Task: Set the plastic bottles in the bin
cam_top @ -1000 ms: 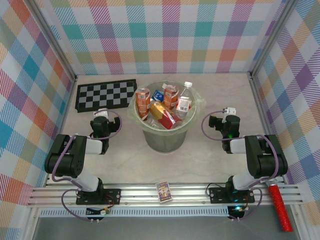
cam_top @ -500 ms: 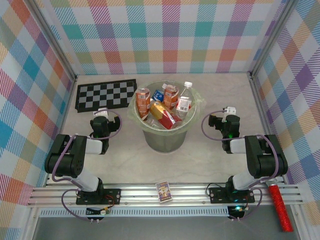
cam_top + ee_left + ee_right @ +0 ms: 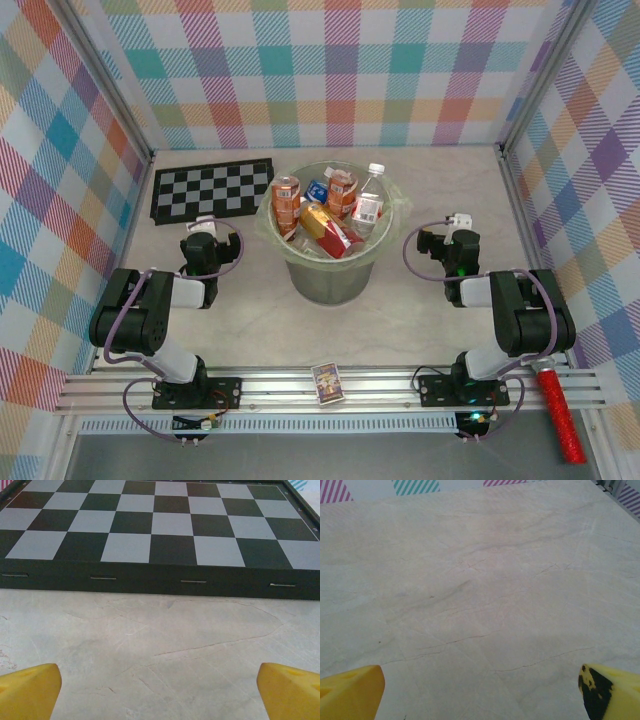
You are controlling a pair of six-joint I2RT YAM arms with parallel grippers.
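1. Counter (image 3: 420,310): we saw pale, marbled stone with plaid walls on three sides.
2. Bin (image 3: 325,280): pale green and translucent, with a thin liner over its rim. It stood mid-counter between the two arms.
3. Checkerboard (image 3: 212,190): it lay flat at the far left, near the bin but apart from it.
4. Left arm (image 3: 140,320) and right arm (image 3: 510,320): we found both folded back, one on each side of the bin, with wrists pointing toward the far wall.
5. Left gripper (image 3: 160,695): jaws were wide apart with nothing between the yellow fingers (image 3: 30,690). Bare counter was below it and the near edge of the checkerboard just ahead.
6. Right gripper (image 3: 480,695): jaws were also spread wide and held nothing. Bare counter stretched ahead of it.
7. Drink containers (image 3: 342,192): every one we could see sat piled inside the bin. The orange-brown cans were toward the left and middle. A clear bottle (image 3: 368,203) with a white cap leaned at the right side, its cap just above the rim.
8. Red glittery stick (image 3: 562,425): it lay at the near right corner, beside the right arm's base.
9. Card box (image 3: 327,382): it sat on the rail (image 3: 400,388) at the near edge, between the two bases.
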